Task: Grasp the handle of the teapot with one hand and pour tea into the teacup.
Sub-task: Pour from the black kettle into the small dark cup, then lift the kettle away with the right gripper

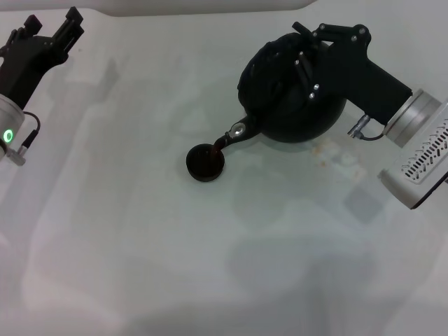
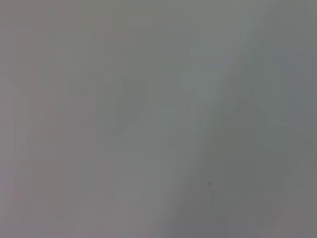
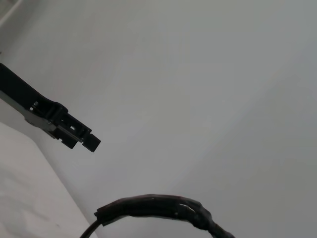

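1. While the teapot (image 1: pixel 290 91) was tilted with its spout toward the teacup (image 1: pixel 206 162), the pouring step seemed to be in progress.
2. Relative to the teapot, the teacup stood just beside the spout tip, on the side toward the robot's left, and the tip hung over the rim of the teacup.
3. A thin dark stream seemed to run from the tip into the teacup, and the inside of the teacup looked dark, so I judged that some tea was already in it; how full it was I could not tell.
4. The right gripper (image 1: pixel 308 59) was on top of the teapot, and its fingers were closed around the handle (image 1: pixel 297 49), which was mostly hidden under them.
5. The left gripper (image 1: pixel 52 31) was parked well apart from the teapot, far to the robot's left, holding nothing; its fingers were spread.
6. The table (image 1: pixel 140 245) was white around the teapot, and I saw a few brownish stains, like spilled tea, beside the teapot.
7. What was left, in my judgement: to finish the pour, to bring the teapot upright, and to set it down.
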Robot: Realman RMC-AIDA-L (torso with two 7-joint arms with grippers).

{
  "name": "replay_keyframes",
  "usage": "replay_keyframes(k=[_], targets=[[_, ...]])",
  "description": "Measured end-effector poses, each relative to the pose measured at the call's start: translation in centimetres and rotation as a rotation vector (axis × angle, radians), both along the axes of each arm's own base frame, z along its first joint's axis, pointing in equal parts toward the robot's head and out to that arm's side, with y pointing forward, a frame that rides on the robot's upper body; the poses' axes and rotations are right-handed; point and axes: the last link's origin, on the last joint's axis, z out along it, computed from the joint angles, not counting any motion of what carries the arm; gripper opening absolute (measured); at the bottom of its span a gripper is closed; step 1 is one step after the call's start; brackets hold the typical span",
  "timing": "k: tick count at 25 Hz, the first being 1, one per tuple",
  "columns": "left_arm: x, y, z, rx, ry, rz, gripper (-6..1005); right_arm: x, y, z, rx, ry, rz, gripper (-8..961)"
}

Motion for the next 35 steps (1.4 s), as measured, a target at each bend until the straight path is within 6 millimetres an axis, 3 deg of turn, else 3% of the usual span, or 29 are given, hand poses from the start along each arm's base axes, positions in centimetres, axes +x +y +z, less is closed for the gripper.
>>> replay_keyframes(k=[20, 35], targets=[[-0.04, 0.02, -0.02, -0.001, 0.004, 0.003, 871, 0.13, -0.16, -0.04, -0.002, -0.001, -0.003, 118], [-0.20, -0.05, -0.04, -0.004, 0.005, 0.009, 871, 0.45, 0.34, 0.82, -0.130, 0.242, -0.153, 117]])
